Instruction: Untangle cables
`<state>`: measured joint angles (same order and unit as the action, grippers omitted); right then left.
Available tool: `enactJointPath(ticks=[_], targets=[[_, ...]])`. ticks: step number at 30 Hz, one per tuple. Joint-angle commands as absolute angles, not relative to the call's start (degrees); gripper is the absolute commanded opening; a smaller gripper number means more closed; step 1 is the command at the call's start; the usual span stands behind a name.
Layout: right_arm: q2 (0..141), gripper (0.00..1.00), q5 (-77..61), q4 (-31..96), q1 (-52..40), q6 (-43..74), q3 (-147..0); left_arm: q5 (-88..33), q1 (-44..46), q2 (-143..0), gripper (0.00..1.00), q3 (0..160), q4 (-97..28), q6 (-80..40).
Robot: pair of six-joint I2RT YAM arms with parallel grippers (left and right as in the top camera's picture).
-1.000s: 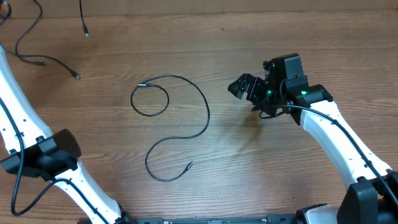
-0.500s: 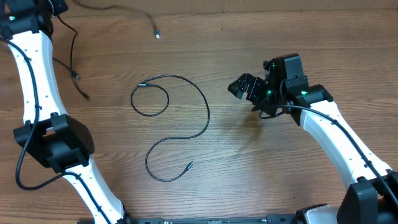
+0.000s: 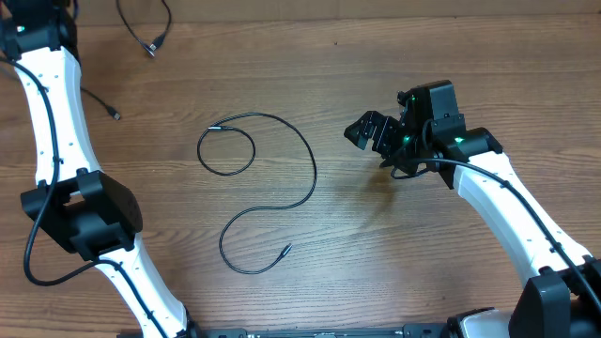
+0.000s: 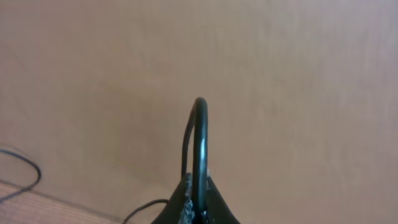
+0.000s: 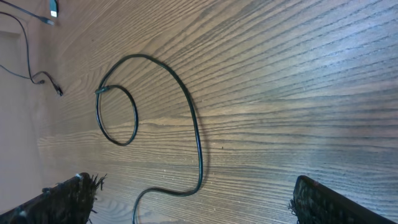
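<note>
Black loose cable [image 3: 315,174] lies in an S on the table [image 3: 423,263], long axis running far to near, just left of the right gripper [image 3: 368,134], whose jaws stand wide apart. Left gripper [image 4: 196,205], at the far-left corner, is clamped on the held cable [image 4: 199,134]; the right arm is nearer

Overhead looks straight down at the table [image 3: 376,272]. My right wrist cam skims low across it, sharing the looped cable [image 3: 315,174]. Left wrist faces a beige surface [image 4: 298,74].
</note>
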<state>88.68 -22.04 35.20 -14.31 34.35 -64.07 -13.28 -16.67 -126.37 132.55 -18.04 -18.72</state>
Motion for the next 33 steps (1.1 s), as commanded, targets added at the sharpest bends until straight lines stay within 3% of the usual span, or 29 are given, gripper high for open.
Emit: enactJointPath(ticks=[1, 13, 17, 24, 27, 33], targets=[[88.86, 1.00, -21.63, 34.98, -14.57, 34.30, -64.34, -16.14, -14.63, -128.51, 0.04, 132.77, -23.20, -8.05], [88.86, 1.00, -21.65, 34.98, -14.57, 34.30, -64.34, -11.22, -12.36, -140.51, 0.04, 132.77, -38.54, -6.74], [88.86, 1.00, -21.63, 34.98, -14.57, 34.30, -64.34, -1.76, -12.40, -142.93, 0.04, 132.77, -42.57, -12.71], [88.86, 1.00, -21.65, 34.98, -14.57, 34.30, -64.34, 1.89, -12.40, -143.15, 0.04, 132.77, -44.75, -20.14], [88.86, 1.00, -21.63, 34.98, -14.57, 34.30, -64.34, 11.05, -12.40, -143.17, 0.04, 131.96, -49.32, -28.25], [88.86, 1.00, -21.63, 34.98, -14.57, 34.30, -64.34, 12.45, -12.40, -143.17, 0.05, 124.77, -48.93, -30.68]])
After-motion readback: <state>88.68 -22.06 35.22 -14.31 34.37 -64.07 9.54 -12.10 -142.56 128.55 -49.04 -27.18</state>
